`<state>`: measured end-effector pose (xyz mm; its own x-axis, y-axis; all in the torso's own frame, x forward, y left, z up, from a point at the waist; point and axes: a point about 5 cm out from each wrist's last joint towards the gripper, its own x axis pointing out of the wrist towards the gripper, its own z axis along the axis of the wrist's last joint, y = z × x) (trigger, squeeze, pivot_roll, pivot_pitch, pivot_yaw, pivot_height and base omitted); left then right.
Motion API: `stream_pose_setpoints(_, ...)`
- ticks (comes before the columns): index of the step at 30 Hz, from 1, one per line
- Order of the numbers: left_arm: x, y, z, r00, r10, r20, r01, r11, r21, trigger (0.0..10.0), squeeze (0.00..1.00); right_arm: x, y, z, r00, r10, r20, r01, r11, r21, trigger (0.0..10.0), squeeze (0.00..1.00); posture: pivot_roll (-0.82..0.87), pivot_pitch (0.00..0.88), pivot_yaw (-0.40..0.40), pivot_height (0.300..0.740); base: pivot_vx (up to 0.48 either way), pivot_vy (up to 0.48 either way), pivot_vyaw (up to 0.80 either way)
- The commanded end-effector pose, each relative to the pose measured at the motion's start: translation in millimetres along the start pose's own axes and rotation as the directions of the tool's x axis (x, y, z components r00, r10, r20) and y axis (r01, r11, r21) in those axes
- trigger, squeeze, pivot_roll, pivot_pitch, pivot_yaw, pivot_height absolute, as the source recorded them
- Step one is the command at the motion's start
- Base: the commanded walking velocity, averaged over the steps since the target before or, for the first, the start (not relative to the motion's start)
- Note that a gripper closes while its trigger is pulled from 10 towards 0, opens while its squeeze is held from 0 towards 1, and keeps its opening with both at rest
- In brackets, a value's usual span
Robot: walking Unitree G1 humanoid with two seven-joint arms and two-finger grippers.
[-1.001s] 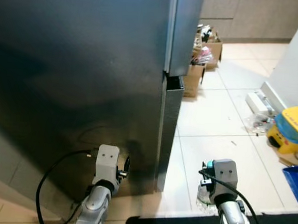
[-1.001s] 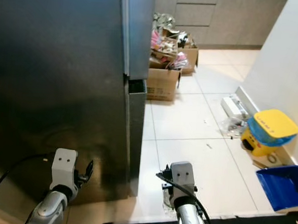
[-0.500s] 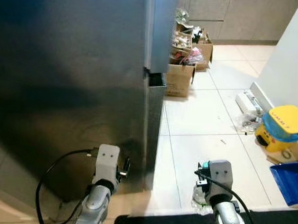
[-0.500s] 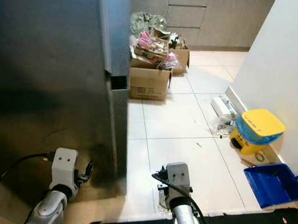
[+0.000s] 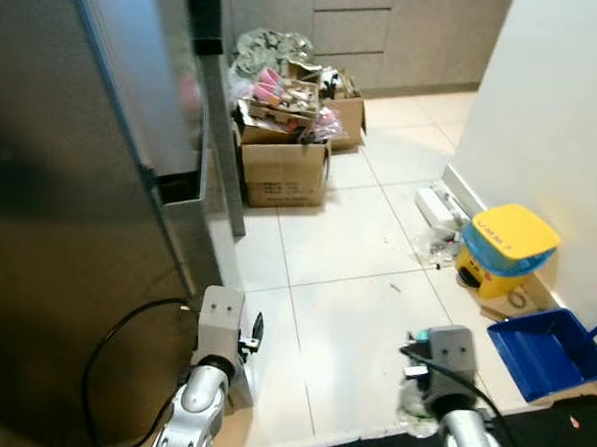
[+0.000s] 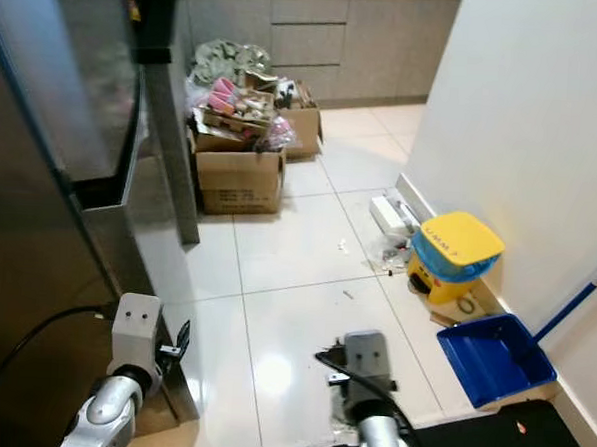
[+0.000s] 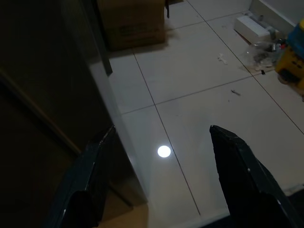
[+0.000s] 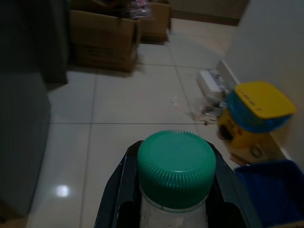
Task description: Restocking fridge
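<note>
fridge on the left, boxes behind it, dustpan right.

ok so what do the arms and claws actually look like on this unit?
Both arms are silver metal ending in a boxy light-grey wrist block with two small dark dots on its face. A loose black cable loops out from the left arm; another runs over the right arm. Each claw has two long black fingers, broad and tapering.
</note>
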<state>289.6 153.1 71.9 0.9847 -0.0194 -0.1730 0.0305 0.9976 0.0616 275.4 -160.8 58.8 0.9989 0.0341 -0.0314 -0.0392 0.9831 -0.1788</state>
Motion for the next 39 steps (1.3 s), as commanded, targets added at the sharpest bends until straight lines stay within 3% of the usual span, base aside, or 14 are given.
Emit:
stream_pose_setpoints(1, -2.6, 11.1, -10, 0.998, 0.050, -0.039, -0.050, 0.999, 0.013, 10.0, 0.00, -1.6, 6.8, 1, 1.000, 0.017, 0.011, -0.017, 1.000, 0.008, 10.0, 0.00, -0.13, 0.134, 0.018, 0.721, 0.000, 0.000, 0.00)
stream_pose_setpoints(8, -2.5, 33.4, -7, 0.982, 0.185, -0.031, -0.185, 0.983, -0.015, 10.0, 0.00, 3.5, 9.9, 8, 0.999, 0.019, 0.038, -0.020, 1.000, 0.016, 10.0, 0.00, -0.13, 0.130, 0.033, 0.721, 0.000, 0.000, 0.00)
stream_pose_setpoints(18, 1.3, 36.3, 0, 0.982, 0.187, -0.023, -0.188, 0.980, -0.063, 10.0, 0.00, 9.1, 14.0, 15, 0.998, 0.025, 0.061, -0.026, 0.999, 0.025, 10.0, 0.00, -0.12, 0.117, 0.042, 0.721, 0.000, 0.000, 0.00)
stream_pose_setpoints(19, 2.2, 37.5, 2, 0.981, 0.194, -0.016, -0.194, 0.978, -0.076, 0.0, 0.00, 9.7, 14.5, 16, 0.998, 0.025, 0.065, -0.027, 0.999, 0.027, 10.0, 0.00, -0.12, 0.112, 0.040, 0.721, 0.000, 0.000, 0.00)
stream_pose_setpoints(23, 4.8, 39.8, 9, 0.980, 0.199, 0.016, -0.197, 0.975, -0.107, 0.0, 0.00, 9.9, 14.3, 18, 0.997, 0.019, 0.072, -0.021, 0.999, 0.034, 10.0, 0.00, -0.12, 0.102, 0.036, 0.721, 0.000, 0.000, 0.00)
stream_pose_setpoints(24, 8.8, 41.8, 22, 0.978, 0.200, 0.063, -0.191, 0.974, -0.123, 0.0, 0.00, 9.4, 15.0, 20, 0.997, 0.017, 0.077, -0.021, 0.999, 0.043, 10.0, 0.00, -0.11, 0.090, 0.037, 0.721, 0.000, 0.000, 0.00)
stream_pose_setpoints(26, 10.7, 43.2, 28, 0.976, 0.202, 0.082, -0.191, 0.974, -0.125, 0.0, 0.00, 9.8, 16.5, 21, 0.996, 0.022, 0.081, -0.026, 0.999, 0.045, 10.0, 0.00, -0.11, 0.087, 0.042, 0.721, 0.000, 0.000, 0.00)
stream_pose_setpoints(29, 14.0, 47.0, 45, 0.971, 0.194, 0.137, -0.180, 0.977, -0.111, 0.0, 0.00, 12.6, 20.0, 23, 0.995, 0.029, 0.092, -0.033, 0.998, 0.045, 10.0, 0.00, -0.11, 0.082, 0.051, 0.721, 0.000, 0.000, 0.00)
stream_pose_setpoints(32, 14.2, 48.0, 48, 0.971, 0.191, 0.147, -0.176, 0.978, -0.108, 0.0, 0.00, 13.4, 20.4, 24, 0.995, 0.027, 0.094, -0.031, 0.998, 0.046, 10.0, 0.00, -0.11, 0.082, 0.053, 0.721, 0.000, 0.000, 0.00)
stream_pose_setpoints(34, 9.2, 58.5, 61, 0.963, 0.193, 0.186, -0.180, 0.980, -0.082, 0.0, 0.00, 15.2, 20.9, 25, 0.995, 0.017, 0.098, -0.022, 0.998, 0.054, 10.0, 0.00, -0.10, 0.075, 0.067, 0.721, 0.000, 0.000, 0.00)
stream_pose_setpoints(37, 7.6, 62.1, 64, 0.960, 0.199, 0.198, -0.188, 0.979, -0.074, 0.0, 0.00, 15.4, 21.0, 25, 0.995, 0.015, 0.099, -0.021, 0.998, 0.055, 10.0, 0.00, -0.10, 0.075, 0.068, 0.721, 0.000, 0.000, 0.00)
stream_pose_setpoints(38, 6.5, 68.3, 72, 0.949, 0.228, 0.219, -0.221, 0.974, -0.057, 7.0, 0.00, 15.6, 21.3, 25, 0.995, 0.015, 0.099, -0.020, 0.998, 0.056, 10.0, 0.00, -0.10, 0.073, 0.072, 0.721, 0.000, 0.000, 0.00)
stream_pose_setpoints(39, 6.6, 70.0, 75, 0.942, 0.242, 0.234, -0.237, 0.970, -0.050, 10.0, 0.00, 15.8, 21.5, 25, 0.995, 0.014, 0.099, -0.020, 0.998, 0.057, 10.0, 0.00, -0.09, 0.073, 0.073, 0.721, 0.000, 0.000, 0.00)
